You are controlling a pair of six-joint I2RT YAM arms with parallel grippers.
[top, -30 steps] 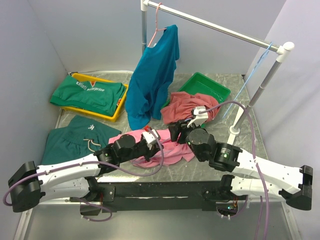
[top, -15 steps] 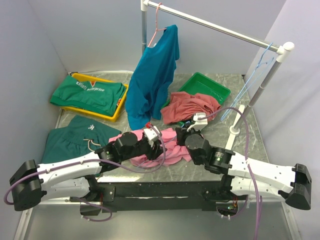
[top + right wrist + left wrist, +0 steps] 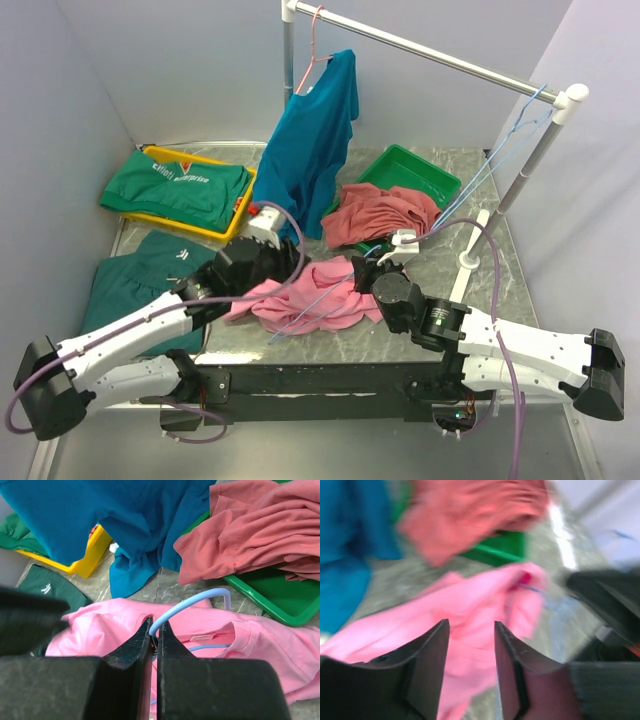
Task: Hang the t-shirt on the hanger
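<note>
The t-shirt (image 3: 325,300) lies crumpled on the tabletop (image 3: 505,275), just on the near side of the green tray (image 3: 440,180). The hanger (image 3: 192,601) lies with it. The right tool (image 3: 155,625) is pressed together on the wire just below the hook. In the right wrist view a bit of blue wire shows inside the collar, so one end seems to have entered the neck. From overhead, thin blue wire runs across the pink cloth, and I cannot tell how much of it is under the fabric. The left tool (image 3: 471,625) is spread with nothing in it, over the t-shirt's end farther from the green tray.

As I judge it, threading is begun but not finished: the shoulders have yet to sit on both hanger arms.

The green shirt (image 3: 178,185) in the yellow tray (image 3: 225,235), well left of the green tray, carries white lettering that seems to end in "enterprise"; the rest is too small to read. The collar label (image 3: 202,638) is unreadable.
</note>
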